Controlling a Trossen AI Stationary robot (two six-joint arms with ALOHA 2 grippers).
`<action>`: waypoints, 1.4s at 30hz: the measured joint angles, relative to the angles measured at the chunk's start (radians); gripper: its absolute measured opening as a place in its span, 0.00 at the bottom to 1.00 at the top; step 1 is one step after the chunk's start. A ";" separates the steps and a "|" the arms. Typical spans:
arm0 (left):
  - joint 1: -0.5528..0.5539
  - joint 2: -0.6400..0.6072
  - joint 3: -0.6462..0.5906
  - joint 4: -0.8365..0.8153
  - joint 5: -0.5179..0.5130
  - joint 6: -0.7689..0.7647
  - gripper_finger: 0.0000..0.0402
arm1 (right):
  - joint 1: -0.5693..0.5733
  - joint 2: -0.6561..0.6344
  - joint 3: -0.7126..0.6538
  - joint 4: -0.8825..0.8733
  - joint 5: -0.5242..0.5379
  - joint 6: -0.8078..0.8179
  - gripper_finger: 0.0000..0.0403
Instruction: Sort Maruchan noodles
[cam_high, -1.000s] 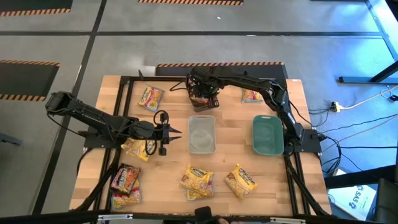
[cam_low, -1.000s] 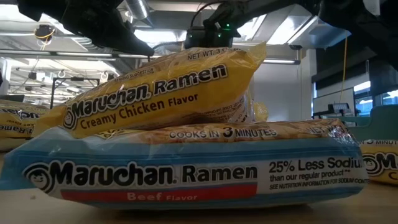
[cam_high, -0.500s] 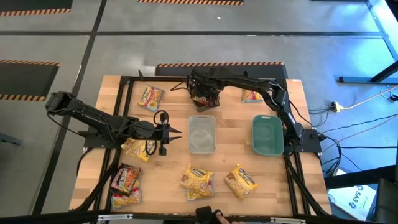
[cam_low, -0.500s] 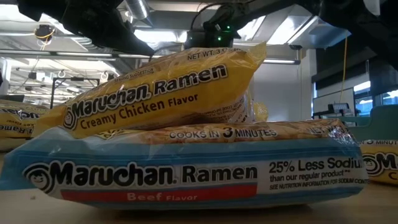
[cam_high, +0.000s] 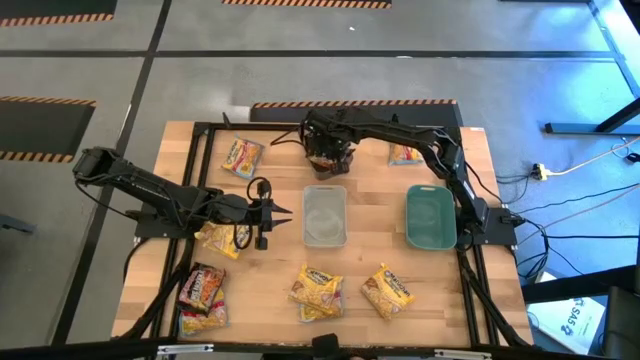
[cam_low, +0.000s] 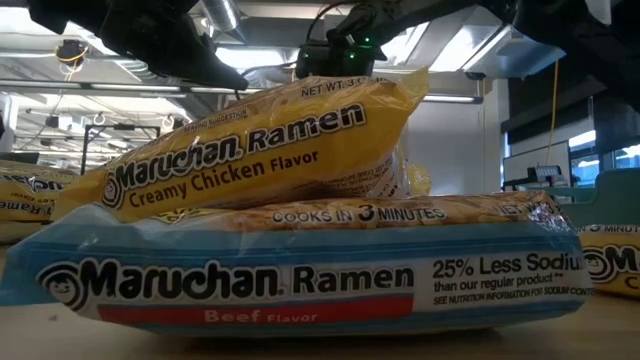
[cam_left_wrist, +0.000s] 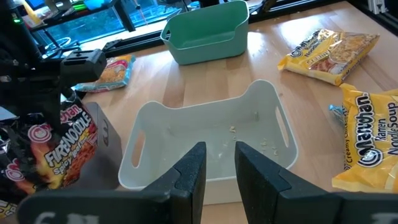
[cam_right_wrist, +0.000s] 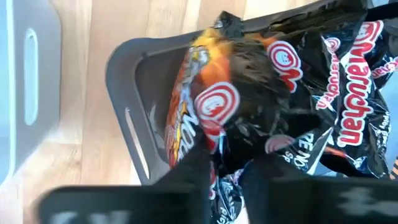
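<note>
My right gripper reaches over the dark grey bin at the table's far middle, shut on a dark brown-red Maruchan packet. Another dark packet lies beside it. My left gripper hovers open and holding nothing, just left of the clear bin. Loose packets lie flat on the table: orange-yellow ones, yellow ones, a dark one. In the low view a yellow packet rests on a blue-edged one. My right gripper pinches the dark packet's crumpled upper part between its two fingers, coming from above and pointing steeply down. The packet hangs below the fingers over the grey bin; whether its lower end touches the bin I cannot tell.
A teal bin stands right of the clear bin. A black frame runs along the table's edges. Bare wood lies between the bins and the near packets.
</note>
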 joint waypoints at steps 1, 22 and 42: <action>0.000 0.000 0.000 0.000 0.000 0.000 0.20 | 0.000 0.000 0.000 0.000 0.007 -0.002 0.05; 0.000 0.000 0.000 0.000 0.000 0.000 0.20 | 0.014 -0.002 -0.004 -0.096 0.092 -0.048 0.02; 0.000 0.000 0.000 0.008 0.001 0.000 0.20 | 0.013 -0.002 -0.134 0.376 -0.031 0.000 0.25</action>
